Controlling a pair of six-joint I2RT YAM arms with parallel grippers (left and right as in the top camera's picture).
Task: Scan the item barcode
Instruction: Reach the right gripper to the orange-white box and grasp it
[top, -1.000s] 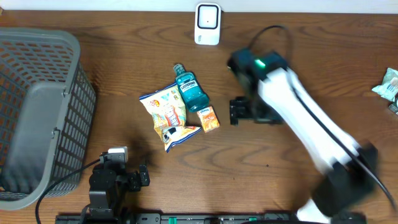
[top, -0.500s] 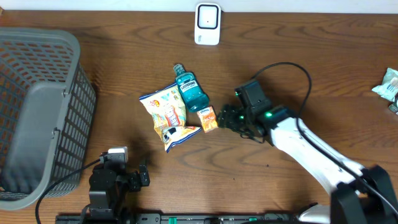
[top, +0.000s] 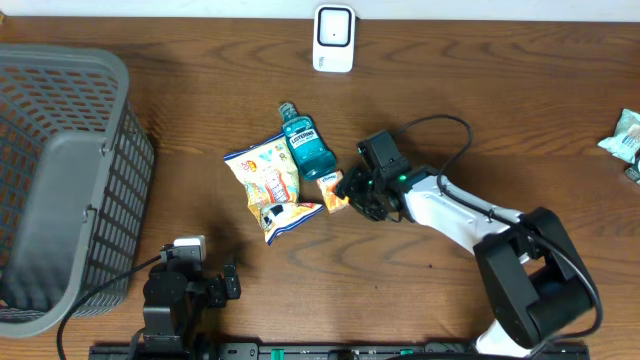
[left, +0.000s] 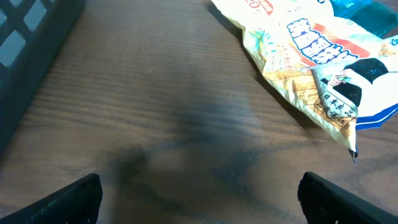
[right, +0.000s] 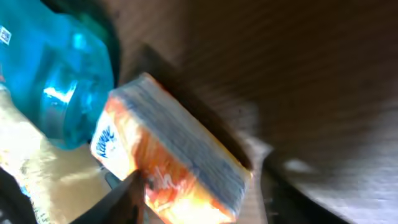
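While the right gripper (top: 355, 190) straddles the orange tissue pack (right: 168, 168) near centre, I cannot tell whether its jaws pinch it yet. Pack lies on the table (top: 480, 120), just beside the mouthwash bottle (top: 305, 145) at its 11 o'clock. Lift and presentation to the scanner (top: 334, 38) at 12 o'clock remain; left gripper (left: 199, 199) hangs wide open.

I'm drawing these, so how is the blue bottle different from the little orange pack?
The bottle is blue-green and see-through; the pack is orange and you can't see through it. The bottle is longer and round, with a cap; the pack is a small block with flat sides. Both lie on the brown table.
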